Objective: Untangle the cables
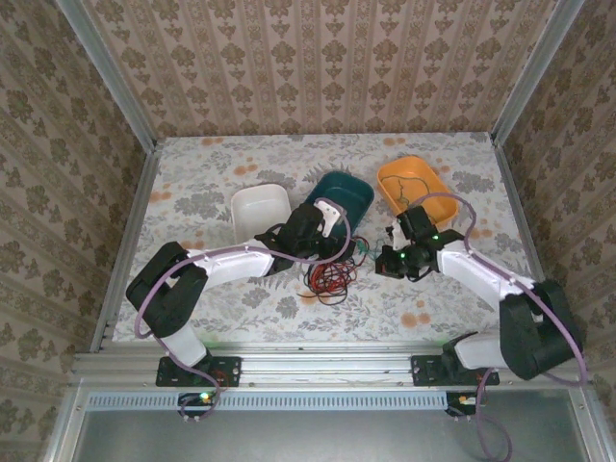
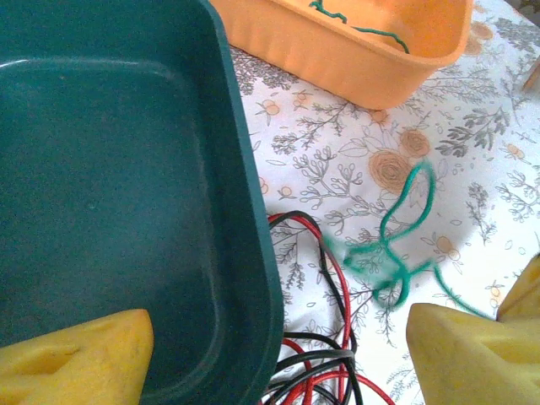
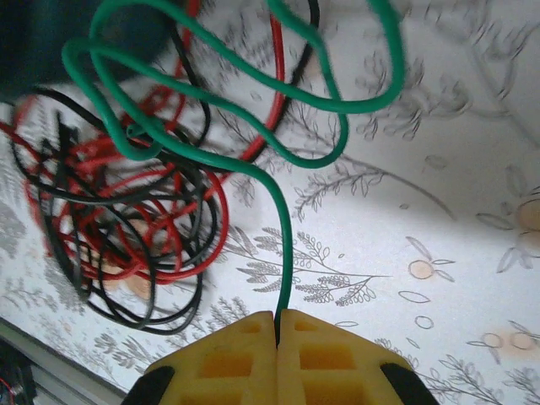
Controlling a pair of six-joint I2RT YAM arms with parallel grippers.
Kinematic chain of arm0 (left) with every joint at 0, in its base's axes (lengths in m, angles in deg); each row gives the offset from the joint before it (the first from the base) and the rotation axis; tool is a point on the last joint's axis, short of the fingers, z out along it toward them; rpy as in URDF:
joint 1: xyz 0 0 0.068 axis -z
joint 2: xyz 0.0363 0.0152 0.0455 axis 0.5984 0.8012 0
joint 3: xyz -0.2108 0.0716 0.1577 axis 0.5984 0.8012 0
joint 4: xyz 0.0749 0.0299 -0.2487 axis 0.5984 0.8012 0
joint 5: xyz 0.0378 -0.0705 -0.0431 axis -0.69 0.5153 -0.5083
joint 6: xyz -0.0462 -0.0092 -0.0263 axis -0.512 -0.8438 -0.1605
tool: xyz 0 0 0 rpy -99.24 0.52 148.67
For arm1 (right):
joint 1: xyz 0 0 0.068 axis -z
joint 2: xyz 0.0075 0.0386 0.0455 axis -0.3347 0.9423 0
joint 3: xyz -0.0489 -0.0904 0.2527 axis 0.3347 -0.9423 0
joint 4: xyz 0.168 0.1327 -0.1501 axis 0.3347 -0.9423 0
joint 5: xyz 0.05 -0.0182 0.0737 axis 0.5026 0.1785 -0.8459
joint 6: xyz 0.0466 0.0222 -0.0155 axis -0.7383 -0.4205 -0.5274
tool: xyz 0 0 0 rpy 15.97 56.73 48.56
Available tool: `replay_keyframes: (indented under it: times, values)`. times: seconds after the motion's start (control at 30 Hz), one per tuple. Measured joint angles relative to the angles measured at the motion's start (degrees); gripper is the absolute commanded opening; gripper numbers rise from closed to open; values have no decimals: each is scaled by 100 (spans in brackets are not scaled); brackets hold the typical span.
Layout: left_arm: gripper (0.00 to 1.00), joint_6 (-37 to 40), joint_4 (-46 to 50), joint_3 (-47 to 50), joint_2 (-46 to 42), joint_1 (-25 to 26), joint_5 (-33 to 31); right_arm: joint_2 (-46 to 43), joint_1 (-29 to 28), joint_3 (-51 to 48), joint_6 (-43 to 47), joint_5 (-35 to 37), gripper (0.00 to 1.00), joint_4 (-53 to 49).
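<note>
you see a white tub (image 1: 260,207) on the left, a dark teal tub (image 1: 348,192) in the middle and an orange tub (image 1: 438,204) on the right. there is a green cable (image 3: 288,236), and red and black cables (image 1: 325,277). the table (image 1: 192,183) is white with grey leaves and orange flowers. your right gripper (image 3: 278,322) is yellow.

No text, label, brand, number or sign can be read anywhere; the surfaces carry only floral and damask patterns.
</note>
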Motion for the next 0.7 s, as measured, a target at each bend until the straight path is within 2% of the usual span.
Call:
replay_keyframes:
  times: [0.17,0.33,0.53,0.7]
  values:
    - [76,-98,-302,177,-151,-210,568,-603,400,0,22,-90,0,2]
    - [73,-376,-876,330,-361,-595,1355,-839,595,-83,-13,-518,0,125]
    - [70,-463,-1095,321,-396,-577,2146,-844,595,-249,-212,-1311,0,490]
    - [65,-557,-1150,245,-352,-514,2450,-844,592,-260,-332,-1744,0,715]
